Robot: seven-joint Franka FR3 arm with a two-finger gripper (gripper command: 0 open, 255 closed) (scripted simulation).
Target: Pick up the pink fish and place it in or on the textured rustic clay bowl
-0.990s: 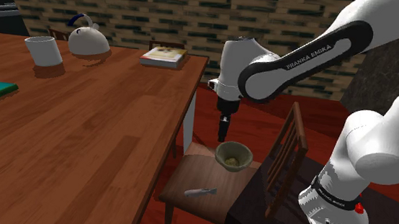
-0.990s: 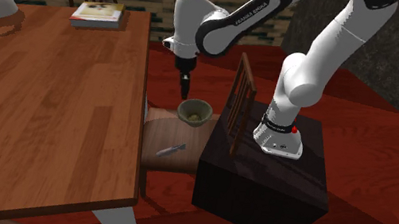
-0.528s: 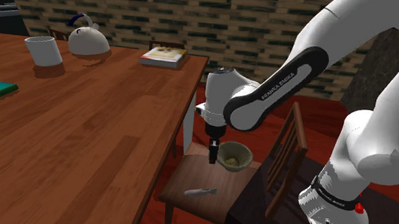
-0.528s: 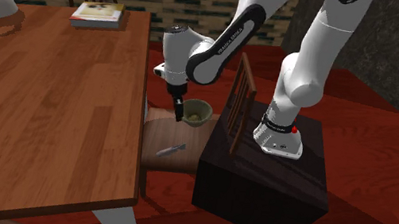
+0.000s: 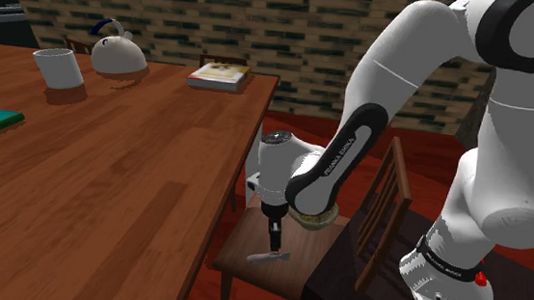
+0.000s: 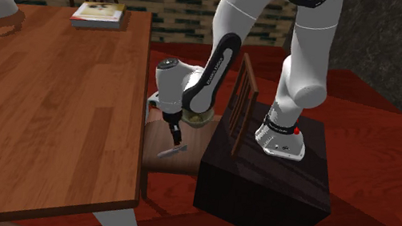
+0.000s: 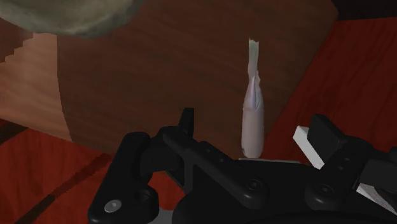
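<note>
A small pale pinkish-grey fish (image 5: 268, 257) (image 6: 172, 152) lies flat on the wooden chair seat (image 5: 246, 232), near its front edge. My black gripper (image 5: 275, 241) (image 6: 178, 140) hangs just above the fish and points down at it. In the wrist view the fish (image 7: 253, 114) lies lengthwise between the open fingers (image 7: 186, 121), and neither finger touches it. The greenish clay bowl (image 6: 201, 119) (image 7: 76, 16) stands farther back on the same seat. In the shoulder view my forearm covers most of the bowl (image 5: 318, 218).
A large wooden table (image 5: 99, 181) runs along the chair's side, its edge close to my wrist. On it stand a kettle (image 5: 117, 54), a white mug (image 5: 58, 67) and a book (image 5: 218, 74). The chair back (image 5: 384, 210) rises between the seat and my dark stand (image 6: 278, 184).
My gripper has come down from above the bowl and shifted towards the seat's front, and now sits just over the fish. Fish and bowl have not moved.
</note>
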